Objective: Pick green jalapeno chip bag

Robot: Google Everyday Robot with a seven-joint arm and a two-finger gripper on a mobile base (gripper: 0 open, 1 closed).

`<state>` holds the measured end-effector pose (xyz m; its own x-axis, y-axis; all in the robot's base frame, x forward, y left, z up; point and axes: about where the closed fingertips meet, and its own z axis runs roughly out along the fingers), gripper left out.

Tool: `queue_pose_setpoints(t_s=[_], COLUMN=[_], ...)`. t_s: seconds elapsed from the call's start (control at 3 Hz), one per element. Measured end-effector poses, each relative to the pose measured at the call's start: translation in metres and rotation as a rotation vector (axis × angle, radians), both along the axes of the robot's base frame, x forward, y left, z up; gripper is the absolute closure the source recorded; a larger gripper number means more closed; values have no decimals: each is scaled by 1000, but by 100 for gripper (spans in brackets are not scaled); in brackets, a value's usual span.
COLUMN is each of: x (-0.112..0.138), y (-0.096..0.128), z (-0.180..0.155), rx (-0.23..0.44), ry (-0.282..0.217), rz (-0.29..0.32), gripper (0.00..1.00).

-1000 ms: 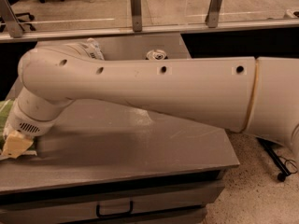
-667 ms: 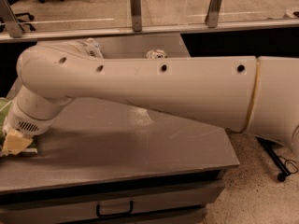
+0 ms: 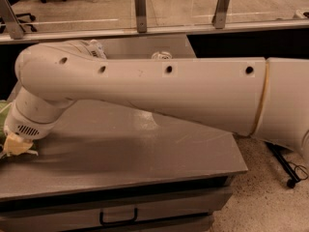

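Item 1, my arm (image 3: 169, 91): a thick, pale tube that crosses the whole view from right to left above the grey table (image 3: 145, 153) and bends downward at its left end.

Item 2, my gripper (image 3: 17, 146): at the far left edge, low over the table top. Its tan end shows just below the vented wrist. It is shut, but I cannot tell whether it is clamped on anything.

Item 3, green jalapeno chip bag (image 3: 3, 111): a green sliver at the left edge, just beside my wrist and gripper (the frame cuts off most of it). I cannot confirm contact.

Item 4, white crinkled object (image 3: 94, 47) and small pale object (image 3: 162, 55): on the table's far side, mostly hidden behind my arm.

Item 5, drawer handle (image 3: 118, 217): black, below the table's front edge.
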<state>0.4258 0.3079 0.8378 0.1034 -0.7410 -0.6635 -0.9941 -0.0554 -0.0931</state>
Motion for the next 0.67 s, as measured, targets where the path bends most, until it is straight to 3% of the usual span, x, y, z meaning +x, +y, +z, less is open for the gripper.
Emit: queue_pose_setpoints(t_s=[0.33, 0.67], x=[3, -6], y=[-14, -17], z=[5, 14], rx=[51, 235], ry=[7, 85], rz=[-3, 14], gripper=[100, 100])
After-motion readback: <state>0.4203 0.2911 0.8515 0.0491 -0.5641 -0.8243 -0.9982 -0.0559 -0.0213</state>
